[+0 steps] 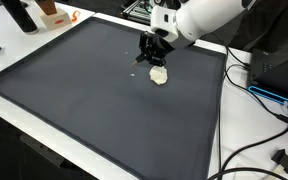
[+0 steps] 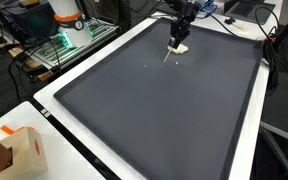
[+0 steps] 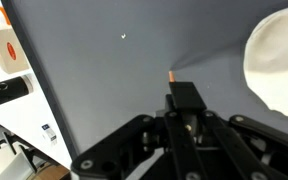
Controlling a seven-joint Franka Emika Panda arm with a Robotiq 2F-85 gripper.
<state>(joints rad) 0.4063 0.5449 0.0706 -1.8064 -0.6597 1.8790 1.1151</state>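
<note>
Closest in, from the wrist view, looks down past the black two-fingered gripper (image 3: 184,115) onto the work surface. Grips a slim wooden rod with a copper-coloured tip (image 3: 174,80), jaws drawn in and clamped on it from both sides, with fingers (image 3: 134,135) angling inward from the lower edge of that view. Aims the tip down at a large dark grey rubbery mat (image 3: 94,70); cannot tell whether tip and mat touch. Has, just beside the tip and to its right in the wrist view, a cream-white soft rounded lump (image 3: 279,60) resting on the mat, parted from the rod by a narrow strip of grey. Shows a tiny white speck (image 3: 123,37) further along the mat, well apart from both.

Further out, in both exterior views, hangs at a clear tilt from a white robot arm (image 1: 209,18), wrist bent so that the fingers face the mat and the forearm slanting up and away past the mat's far edge. Stands over the far part of the mat, near the middle of the far edge, with the lump right below and beside the fingertips.

Beyond the mat: a white tabletop (image 3: 19,120) as a pale border round it; on a separate white table, near one corner of the mat, an orange-and-white carton (image 2: 24,150) and a black cylindrical object (image 3: 4,90), both well apart from the gripper.
</note>
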